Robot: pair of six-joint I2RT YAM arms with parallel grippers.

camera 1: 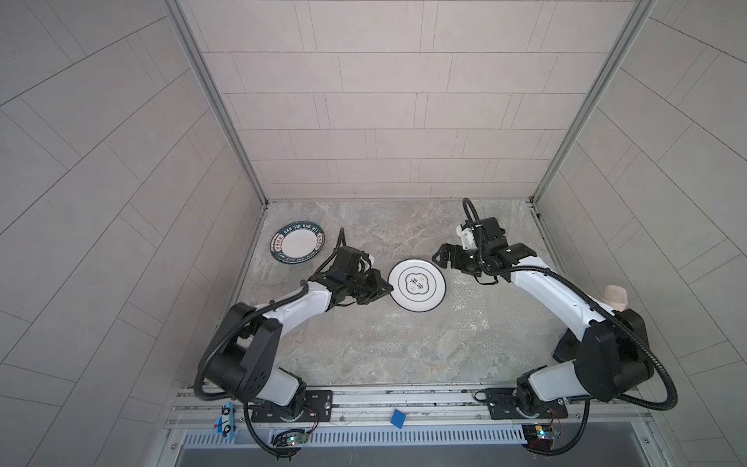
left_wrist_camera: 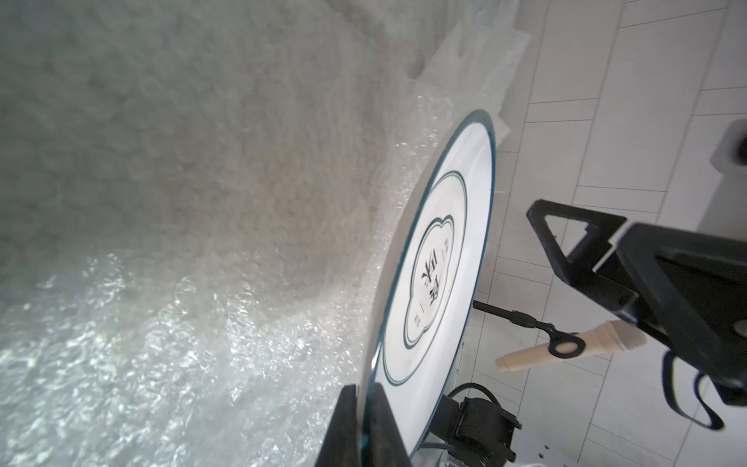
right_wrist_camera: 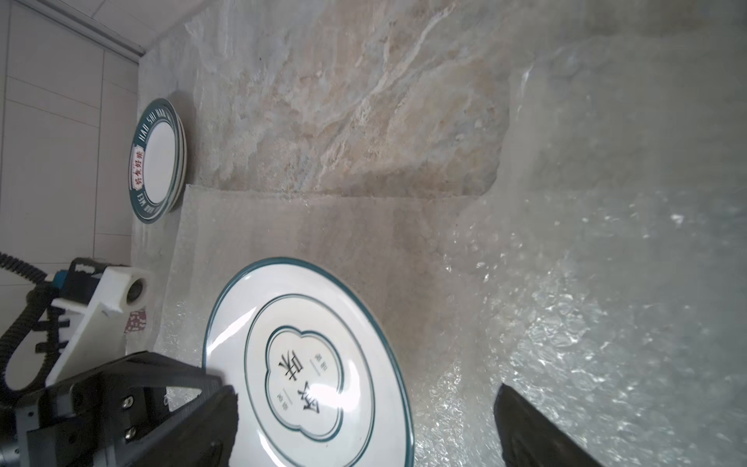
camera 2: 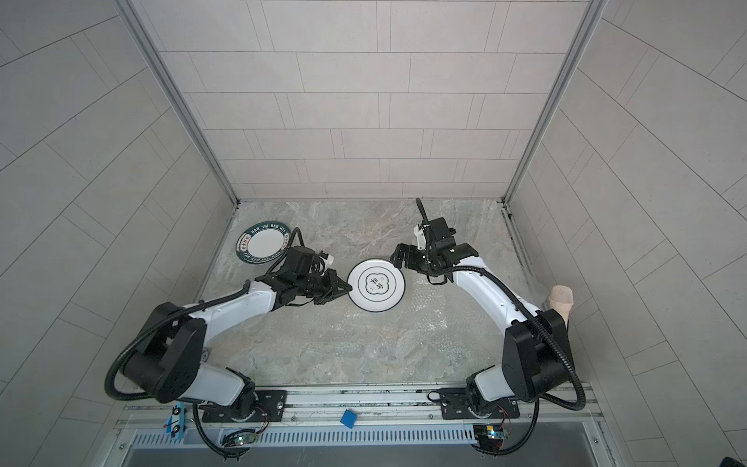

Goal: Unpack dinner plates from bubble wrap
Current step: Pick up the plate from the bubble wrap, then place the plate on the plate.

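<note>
Grey marble patterning is seen across the table, which is closed in by tiled walls at the far edge and on both sides. A white ringed plate, marked with a thin green ring and a clover-shaped centre, is placed near the middle of the table on clear bubble wrap. The wrap is spread out from under it toward the right and the near side.

The left hand is clamped on this plate's left rim. In the left wrist view its fingers are seen pressed together with the rim between them. The right hand is held with its fingers wide apart just beside the plate's far right rim, and nothing is gripped by it. Whether the plate is raised off the wrap cannot be told.

A lettered plate with a dark green rim is laid in the far left corner, close to the left wall and well apart from the ringed plate. In the right wrist view a second rim is seen beneath it. The left arm's wrist is placed between the two plates.

A pinkish microphone is set at the right edge, partly hidden by the right arm's elbow. Bare table is left open along the far middle and across the near half. A blue square is seen on the rail at the near edge.
</note>
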